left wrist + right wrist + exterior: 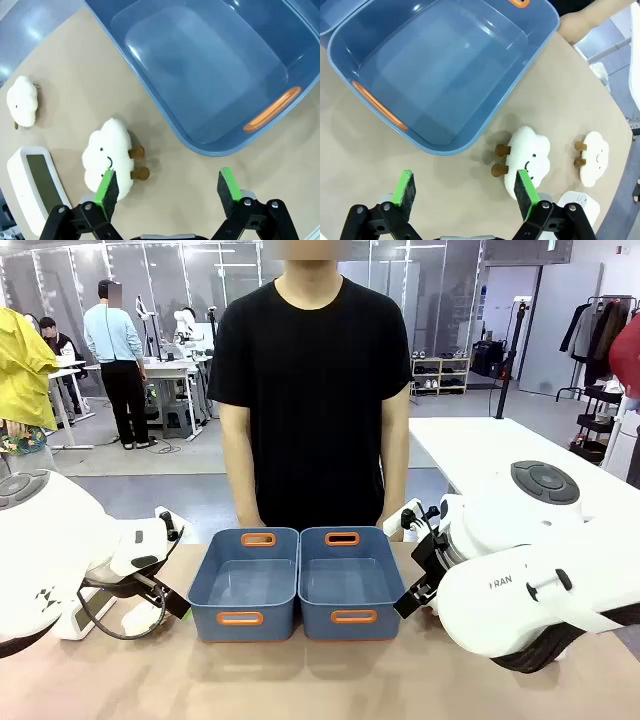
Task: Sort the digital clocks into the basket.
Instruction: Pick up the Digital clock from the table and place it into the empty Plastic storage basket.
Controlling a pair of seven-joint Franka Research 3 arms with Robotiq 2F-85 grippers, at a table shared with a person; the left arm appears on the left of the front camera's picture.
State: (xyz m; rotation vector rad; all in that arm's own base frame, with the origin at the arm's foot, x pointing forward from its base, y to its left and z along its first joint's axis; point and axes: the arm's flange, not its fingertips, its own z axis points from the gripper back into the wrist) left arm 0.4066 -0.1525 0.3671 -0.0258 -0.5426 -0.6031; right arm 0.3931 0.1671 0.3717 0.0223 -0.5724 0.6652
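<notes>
Left fingers (pixel 107 192): black with green pads, standing wide open, gripping nothing, hovering over the smooth beige desk (pixel 180 185).
Right fingers (pixel 406 192): also spreading wide, holding nothing.
Digital clock (pixel 35 185): smooth white rounded plastic, grey-green face, lying on the desk just beside a fluffy cloud plush (pixel 107 160).
Baskets (pixel 205 615): two glossy blue rectangular plastic bins with orange-rimmed handle slots, sitting side by side.

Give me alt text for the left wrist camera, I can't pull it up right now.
The open left claw hangs over the tan table, one green pad overlapping a cloud plush. A white digital clock lies at lower left, a second plush at far left, and a blue basket spans the upper right.
</notes>
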